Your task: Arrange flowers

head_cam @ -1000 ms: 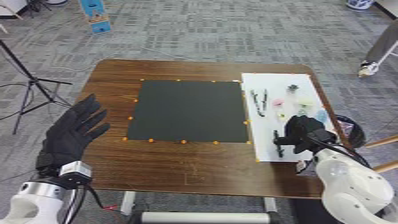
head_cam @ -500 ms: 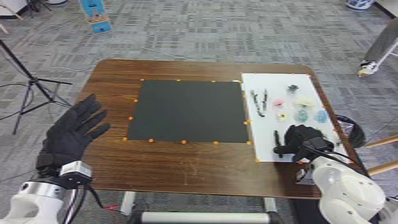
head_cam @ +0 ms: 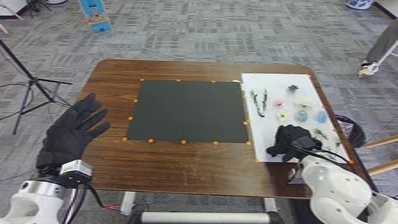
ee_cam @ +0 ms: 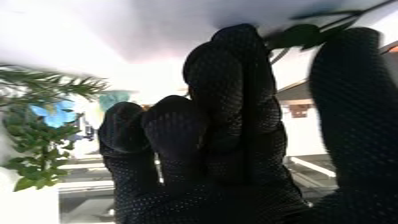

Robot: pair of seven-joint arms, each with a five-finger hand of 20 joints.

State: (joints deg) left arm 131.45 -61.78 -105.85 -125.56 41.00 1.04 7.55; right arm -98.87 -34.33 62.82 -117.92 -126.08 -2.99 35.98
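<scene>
In the head view my right hand (head_cam: 291, 142) is low over the near part of the white sheet (head_cam: 274, 82). On that sheet lie dark stems (head_cam: 259, 102), a pink flower (head_cam: 278, 102), a yellowish one (head_cam: 282, 116), a teal one (head_cam: 302, 116), a light blue one (head_cam: 321, 116) and green sprigs (head_cam: 320, 133). In the right wrist view my right hand (ee_cam: 226, 125) is nearly closed, with a dark leafy stem (ee_cam: 298, 36) by the tips of thumb and fingers; grip on it is not visible. My left hand (head_cam: 69, 131) is open beside the table's left edge.
A black square mat (head_cam: 188, 111) ringed by small orange markers lies mid-table. The brown table (head_cam: 191, 172) reaches past it on the near side. A dark-lined bin (head_cam: 352, 131) stands beyond the right edge, and a black tripod (head_cam: 34, 80) stands at left.
My right hand has drawn back toward the near side and then shifted left, over the dark item that lay uncovered there. More of the flowers beyond it have come into sight. My left hand has stayed still.
</scene>
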